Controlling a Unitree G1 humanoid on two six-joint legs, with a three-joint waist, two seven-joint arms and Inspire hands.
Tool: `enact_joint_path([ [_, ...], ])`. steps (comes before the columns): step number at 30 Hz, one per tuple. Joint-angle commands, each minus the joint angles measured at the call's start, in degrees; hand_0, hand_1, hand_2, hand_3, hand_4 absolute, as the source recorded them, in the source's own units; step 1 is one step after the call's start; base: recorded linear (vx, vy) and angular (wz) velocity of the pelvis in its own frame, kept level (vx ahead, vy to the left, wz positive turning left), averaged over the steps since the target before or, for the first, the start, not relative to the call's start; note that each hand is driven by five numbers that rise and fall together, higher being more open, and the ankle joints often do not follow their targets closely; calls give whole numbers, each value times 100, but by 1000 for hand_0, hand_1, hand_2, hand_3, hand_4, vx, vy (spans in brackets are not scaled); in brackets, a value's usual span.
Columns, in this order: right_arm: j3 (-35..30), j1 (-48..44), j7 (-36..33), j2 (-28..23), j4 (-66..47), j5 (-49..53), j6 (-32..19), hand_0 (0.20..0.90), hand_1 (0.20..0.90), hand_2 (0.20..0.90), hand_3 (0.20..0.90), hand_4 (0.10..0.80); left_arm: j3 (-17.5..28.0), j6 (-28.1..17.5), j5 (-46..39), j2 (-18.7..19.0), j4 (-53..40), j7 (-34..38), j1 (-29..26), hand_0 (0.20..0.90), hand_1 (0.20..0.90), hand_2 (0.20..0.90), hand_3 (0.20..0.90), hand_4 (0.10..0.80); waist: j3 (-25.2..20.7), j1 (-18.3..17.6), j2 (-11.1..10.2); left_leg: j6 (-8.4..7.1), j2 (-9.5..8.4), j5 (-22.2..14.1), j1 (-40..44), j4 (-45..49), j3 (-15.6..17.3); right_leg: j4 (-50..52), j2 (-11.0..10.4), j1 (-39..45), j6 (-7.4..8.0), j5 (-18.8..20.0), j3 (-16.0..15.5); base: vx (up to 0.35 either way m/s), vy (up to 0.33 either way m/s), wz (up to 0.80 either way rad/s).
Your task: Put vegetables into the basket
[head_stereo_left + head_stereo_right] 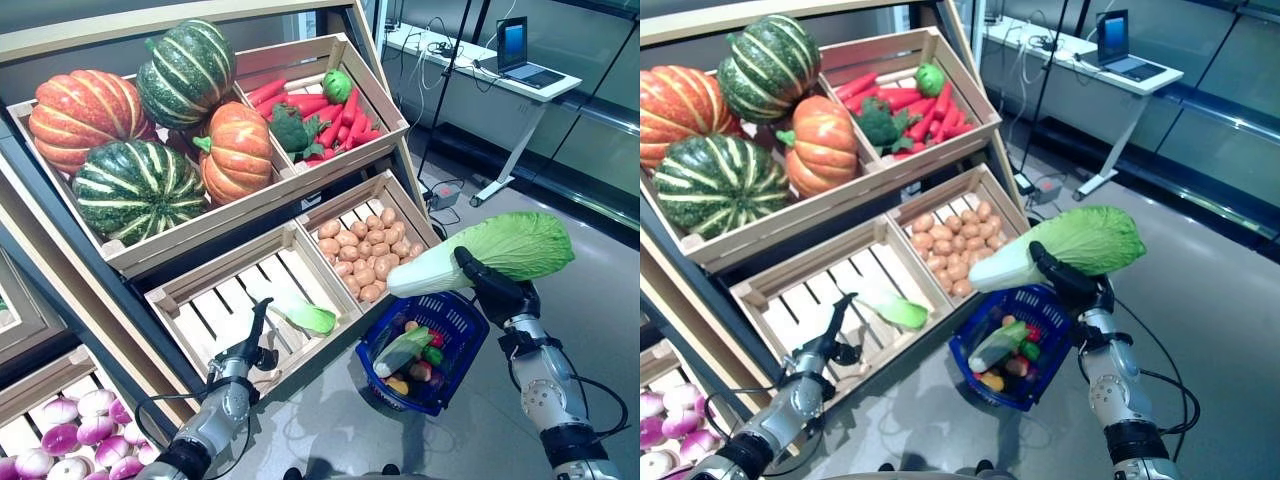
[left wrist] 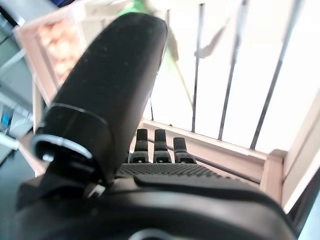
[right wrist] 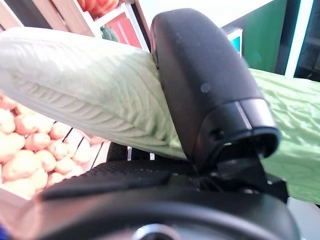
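grey shop floor runs out behind a slanted wooden produce stand (image 1: 120,262), and the action sits right at its lower corner. right hand (image 1: 497,288) is clamped round a big pale-green napa cabbage with a white stalk (image 1: 490,253), thumb curled over the stalk, holding it in the air just above the blue plastic shopping basket (image 1: 463,352). that basket stands on the floor beside the stand's lower right crate and already carries a smaller leafy green vegetable (image 1: 403,350) plus some small red, green and yellow pieces. left hand (image 1: 253,340) reaches into the slatted wooden crate (image 1: 187,292) on the stand's lower row, fingers stretched out straight and holding nothing, close to a small light-green leafy vegetable (image 1: 311,317) lying on the slats. next crate along holds tan potatoes (image 1: 364,254). upper row of the stand: orange and dark-green striped pumpkins (image 1: 140,125), then a crate of red carrots and green vegetables (image 1: 312,112). down at the stand's bottom left, purple-and-white turnips (image 1: 68,434). beyond the stand, a white desk (image 1: 540,95) with an open laptop (image 1: 519,50)
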Motion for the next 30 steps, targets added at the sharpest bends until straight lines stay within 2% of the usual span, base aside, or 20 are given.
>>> enact_joint_path([
  [1,-476,-786,-530,-411,3,-503,-846,300,300,300,300,400,322,-823,-183,116,-307,334,-455,900,900,900,900,800,-267,8,-5,-109,39,-519,30,62,-166,80,-42,6,12,29,156,-20,-42,0],
  [7,-462,-981,-1424,-931,539,-1358,-791,300,300,300,300,400,281,-818,-265,298,-570,276,-586,900,900,900,900,800,-212,28,-12,-123,55,-504,31,67,-176,93,-31,3,0,46,145,-8,-24,0],
  [15,-183,-1501,-2244,-1427,1254,-1681,-597,300,300,300,300,400,39,-740,-448,540,-808,231,-865,900,900,900,900,800,-133,86,8,-141,68,-500,44,88,-216,137,-35,17,-8,34,117,3,-44,0],
  [19,-132,-1586,-2389,-1440,1413,-1726,-543,300,300,300,300,400,35,-708,-399,653,-1017,167,-930,900,900,900,900,800,-100,120,28,-152,87,-494,43,87,-238,134,-36,33,-17,28,79,6,-31,0],
  [26,-39,-1646,-2216,-1362,1650,-1616,-441,300,300,300,300,400,16,-703,-459,876,-990,101,-1060,900,900,900,900,800,-104,135,38,-177,155,-488,67,115,-230,147,-18,42,-43,-11,49,2,-80,1],
  [28,14,-1710,-2116,-1307,1735,-1609,-387,300,300,300,300,400,44,-716,-545,875,-984,85,-1044,900,900,900,900,800,-85,118,24,-218,228,-567,15,435,-128,196,-29,18,-93,-34,101,10,-71,0],
  [30,63,-1735,-2039,-1276,1787,-1663,-397,300,300,300,300,400,102,-748,-570,846,-1066,99,-967,900,900,900,900,800,15,96,-47,-284,318,-770,-239,1285,15,353,-81,-65,-192,-47,209,-1,-41,-2],
])
